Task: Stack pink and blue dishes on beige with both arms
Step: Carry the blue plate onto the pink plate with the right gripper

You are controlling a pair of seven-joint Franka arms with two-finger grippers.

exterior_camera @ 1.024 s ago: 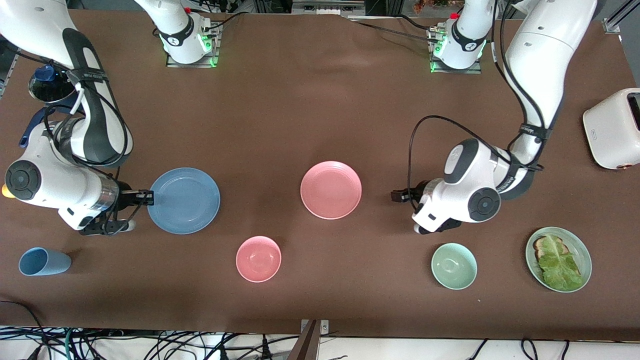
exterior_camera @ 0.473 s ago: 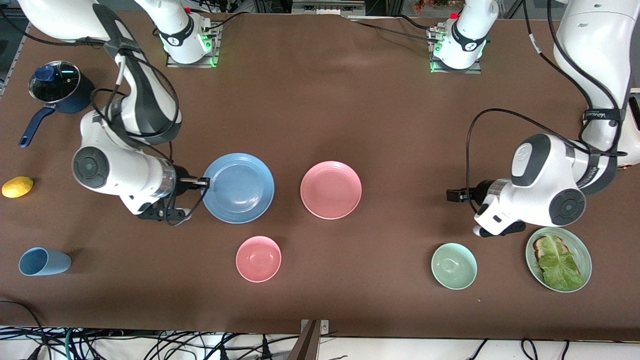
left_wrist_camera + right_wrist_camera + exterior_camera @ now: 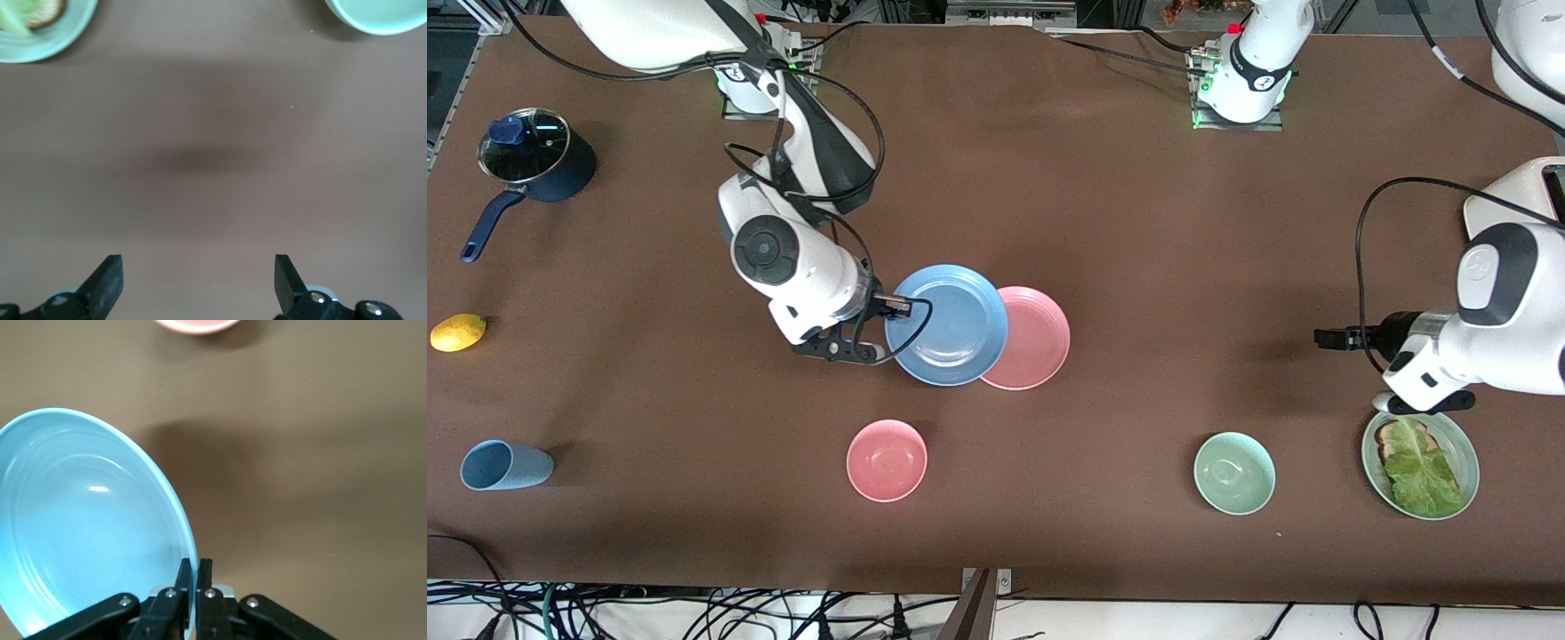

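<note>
Right gripper [image 3: 896, 308]: fingers pinched tight on the rim of the blue plate [image 3: 947, 324], at the edge toward the right arm's end of the table. Plate carried in the air, its opposite edge overlapping the pink plate [image 3: 1032, 338]; the right wrist view showed it tilted, with bare tabletop beneath.

Pink plate: flat on the table [image 3: 1049, 178] at centre, partly covered by the blue one.

Left gripper [image 3: 1327, 337]: fingers spread wide and empty, over bare table toward the left arm's end, near a green dish of toast and lettuce [image 3: 1449, 444] and a green bowl [image 3: 1233, 473]. Arm moving away.

Beige plate: none visible in any view.

Progress, judged: early. Blue not yet set down; no finished stack. Pink bowl [image 3: 886, 460] lay nearer the camera, untouched.
</note>
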